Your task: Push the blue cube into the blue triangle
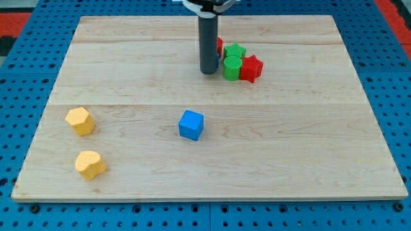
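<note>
Tip [209, 72] down on the pale wooden bench [308, 147], no jaws fitted; blue wooden cube [191, 124] well below it, green cylinder [232, 67] just right.

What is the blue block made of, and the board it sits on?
The blue cube looks like painted wood or plastic: solid even colour, matte faces, no grain showing. The board looks like pale bare wood: grain lines and plank seams run across it.
</note>
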Action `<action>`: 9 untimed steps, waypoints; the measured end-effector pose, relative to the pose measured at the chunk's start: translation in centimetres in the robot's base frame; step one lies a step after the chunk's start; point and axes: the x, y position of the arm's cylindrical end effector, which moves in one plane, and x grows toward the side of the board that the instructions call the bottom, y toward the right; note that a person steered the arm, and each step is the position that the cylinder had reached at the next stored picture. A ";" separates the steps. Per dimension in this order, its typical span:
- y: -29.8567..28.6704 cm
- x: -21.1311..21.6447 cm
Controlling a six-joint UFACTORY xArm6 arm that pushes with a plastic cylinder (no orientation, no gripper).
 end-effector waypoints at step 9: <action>5.9 5.0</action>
